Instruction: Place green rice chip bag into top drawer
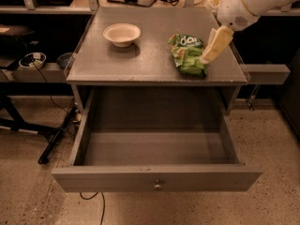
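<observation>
The green rice chip bag (188, 55) lies flat on the right side of the grey cabinet top (140, 62). My gripper (211, 53) hangs from the white arm at the upper right, its pale fingers pointing down to the bag's right edge. The top drawer (157, 178) is pulled wide open below the cabinet top, with its brass knob (157, 186) at the front panel's centre. Its inside holds nothing.
A cream round bowl (122, 33) stands on the back left of the cabinet top. A desk with cables runs behind. Black stand legs (51, 139) and cords lie on the speckled floor at the left. A grey rail (267, 71) juts out at the right.
</observation>
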